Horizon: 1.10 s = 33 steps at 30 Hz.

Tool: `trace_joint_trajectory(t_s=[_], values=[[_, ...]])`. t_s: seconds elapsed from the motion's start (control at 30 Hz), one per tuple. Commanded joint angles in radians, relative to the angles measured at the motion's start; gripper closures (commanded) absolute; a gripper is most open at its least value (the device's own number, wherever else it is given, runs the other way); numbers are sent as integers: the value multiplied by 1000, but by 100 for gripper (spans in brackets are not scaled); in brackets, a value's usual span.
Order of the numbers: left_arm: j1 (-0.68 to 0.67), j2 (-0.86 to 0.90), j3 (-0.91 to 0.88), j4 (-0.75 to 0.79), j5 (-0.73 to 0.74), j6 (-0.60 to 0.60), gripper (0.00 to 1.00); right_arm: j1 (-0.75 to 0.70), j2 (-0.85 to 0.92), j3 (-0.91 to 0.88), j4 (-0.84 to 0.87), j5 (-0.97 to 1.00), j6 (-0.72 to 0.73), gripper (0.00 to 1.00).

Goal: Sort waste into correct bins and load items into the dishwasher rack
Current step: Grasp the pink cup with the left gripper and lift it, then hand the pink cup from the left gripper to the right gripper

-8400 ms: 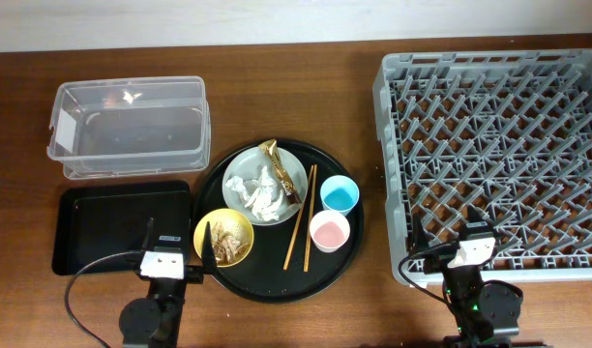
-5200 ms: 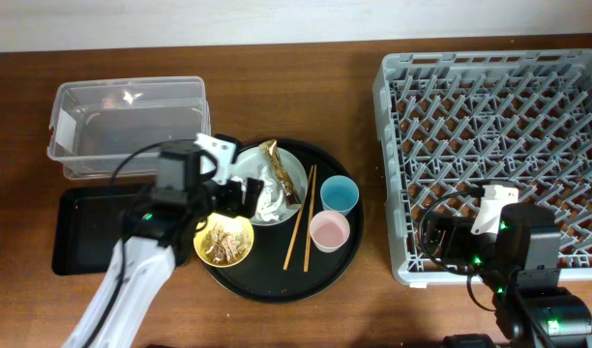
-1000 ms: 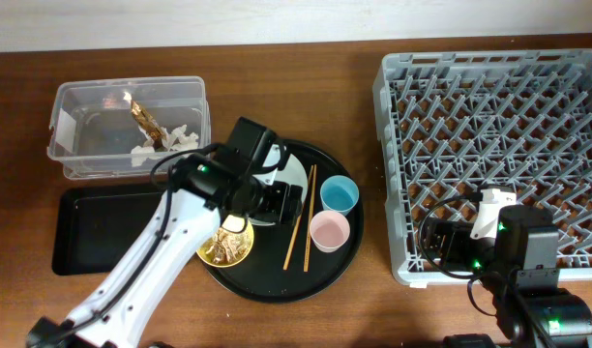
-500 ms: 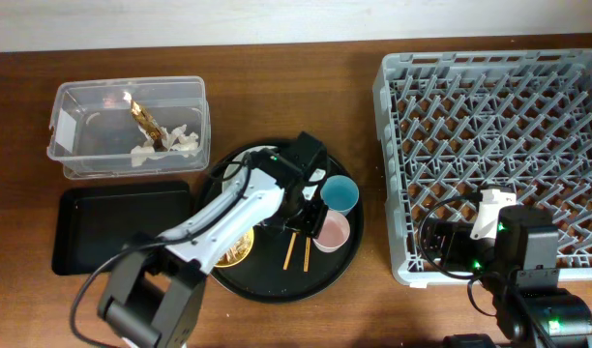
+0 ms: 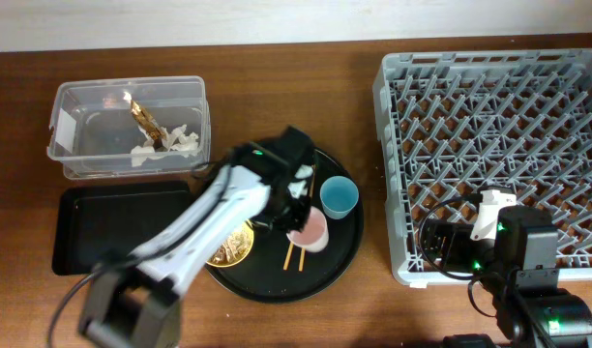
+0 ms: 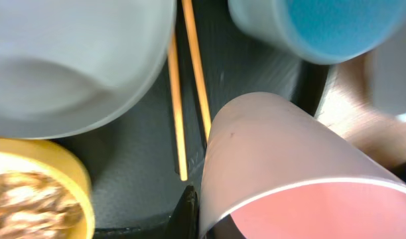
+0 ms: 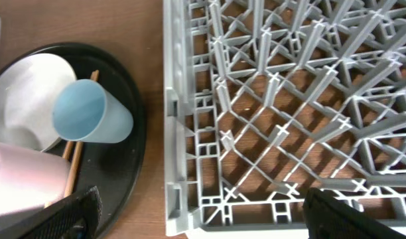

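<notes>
The brown wooden desk (image 5: 296, 58) carries the round tray (image 5: 342, 249) at its middle and the rack (image 5: 494, 145) along its right edge. My left fingers (image 5: 297, 205) grip the pink cup (image 5: 309, 229). Half a second ago it stood upright just right of the chopsticks (image 5: 294, 257); now it is tilted, shifted left and lying over them. The blue cup (image 5: 340, 196) stands just beside it, unmoved. The plate (image 6: 70, 60) and the bowl (image 5: 233, 249) of scraps (image 6: 27, 206) are to the left. Toward the far left corner the tub (image 5: 83, 135) holds the wrapper (image 5: 144, 121) and tissue (image 5: 180, 141), as a second ago. The black tray (image 5: 112, 227) sits by the left edge. My right fingers (image 5: 470, 240) are spread wide over the rack's near edge, where they were.
</notes>
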Motion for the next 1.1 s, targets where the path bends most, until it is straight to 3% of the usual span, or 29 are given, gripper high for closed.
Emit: trace_joint_trajectory(t_s=[0.0,0.07,0.2,0.3,0.4,0.53,0.87,1.07], values=[[129,-163,31,37,67,2,100,5,1,13,53,65,69,2],[211,-171,31,117,214,2,100,5,10,13,116,23,93,2],[303,-94,26,370,765,2,100,5,117,13,247,-514,49,2],[303,-34,25,388,928,49,100,5,196,13,319,-743,-48,2],[303,6,25,389,1065,89,100,4,258,13,370,-853,-142,1],[298,7,25,386,1079,89,100,4,341,13,473,-1054,-212,1],[224,7,25,386,1092,89,100,5,439,13,672,-1207,-223,0],[224,7,25,386,1140,88,100,5,440,13,695,-1234,-230,11]])
